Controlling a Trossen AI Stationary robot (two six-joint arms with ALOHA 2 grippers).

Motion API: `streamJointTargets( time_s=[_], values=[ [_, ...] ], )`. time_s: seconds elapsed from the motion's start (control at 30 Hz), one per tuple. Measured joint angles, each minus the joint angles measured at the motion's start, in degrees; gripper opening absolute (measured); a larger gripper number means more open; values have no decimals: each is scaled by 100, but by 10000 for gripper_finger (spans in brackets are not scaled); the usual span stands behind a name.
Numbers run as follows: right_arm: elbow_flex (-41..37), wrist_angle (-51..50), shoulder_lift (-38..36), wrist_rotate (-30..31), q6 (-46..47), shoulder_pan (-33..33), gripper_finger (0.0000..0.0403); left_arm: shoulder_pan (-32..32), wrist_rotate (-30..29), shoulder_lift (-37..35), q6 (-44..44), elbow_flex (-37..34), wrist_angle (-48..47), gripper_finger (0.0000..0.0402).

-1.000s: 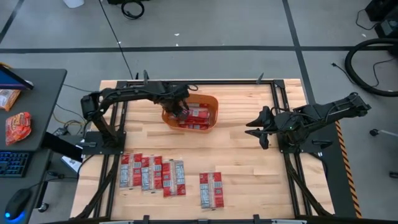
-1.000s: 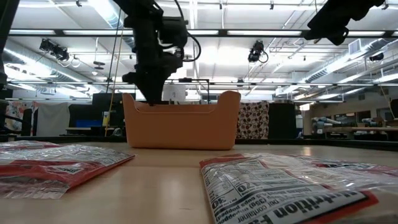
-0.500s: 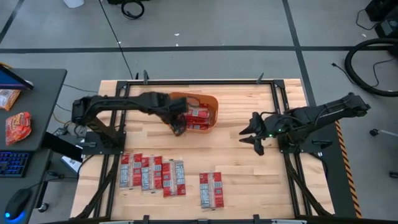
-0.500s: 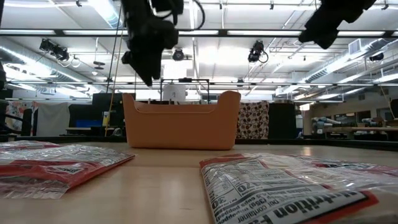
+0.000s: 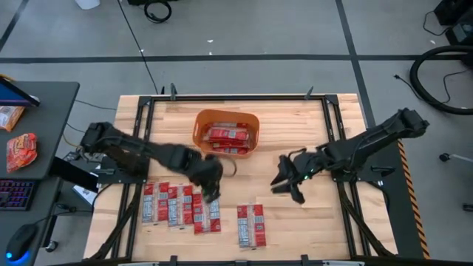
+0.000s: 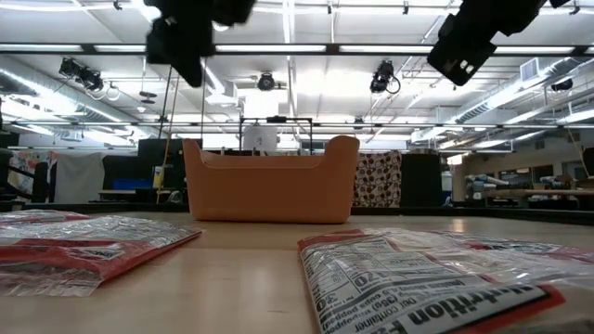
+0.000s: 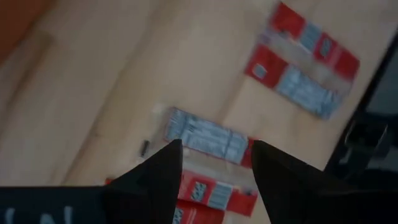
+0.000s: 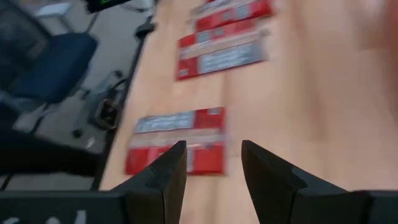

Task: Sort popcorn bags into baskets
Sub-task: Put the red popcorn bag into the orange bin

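Note:
The orange tub [image 5: 225,133] stands at the far middle of the table and holds several red popcorn bags [image 5: 225,138]; it also shows in the low view [image 6: 269,181]. A row of red bags [image 5: 181,207] lies flat near the left near edge, and a single bag lies near the middle. My left gripper [image 5: 211,185] hovers open and empty above the right end of the row, with bags [image 7: 208,137] below its fingers. My right gripper [image 5: 284,181] hovers open and empty, up and to the right of the single bag.
A dark frame [image 5: 332,133] runs round the wooden table. A side desk on the left carries an orange-red crinkled packet [image 5: 21,148] and a keyboard. Bare wood lies between the tub and the bags. In the low view, bags [image 6: 436,278] fill the foreground.
My left gripper has risen out of the tub and swung toward the near edge, ending above the row of bags. My right gripper has moved toward the table's left and near edge, closer to the single bag. The bags on the table have not moved.

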Motion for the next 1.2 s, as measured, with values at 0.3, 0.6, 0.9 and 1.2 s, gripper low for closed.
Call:
streamJointTargets(
  time_s=[0.3, 0.6, 0.9, 1.2],
  values=[
    [0, 1105, 1272, 608, 309, 878, 160, -1004, -370, 2, -233, -705, 375, 194],
    [537, 1704, 2653, 727, 1026, 1325, 160, -1541, 18, 15, -751, -1863, 2119, 194],
    [1840, 1063, 4082, 792, 657, 1478, 160, -1723, -100, 15, -920, -2127, 2340, 194],
    [2181, -1021, 4320, 1224, 454, 1089, 160, -1755, 12, 11, -1465, -2118, 2643, 194]
  ],
)
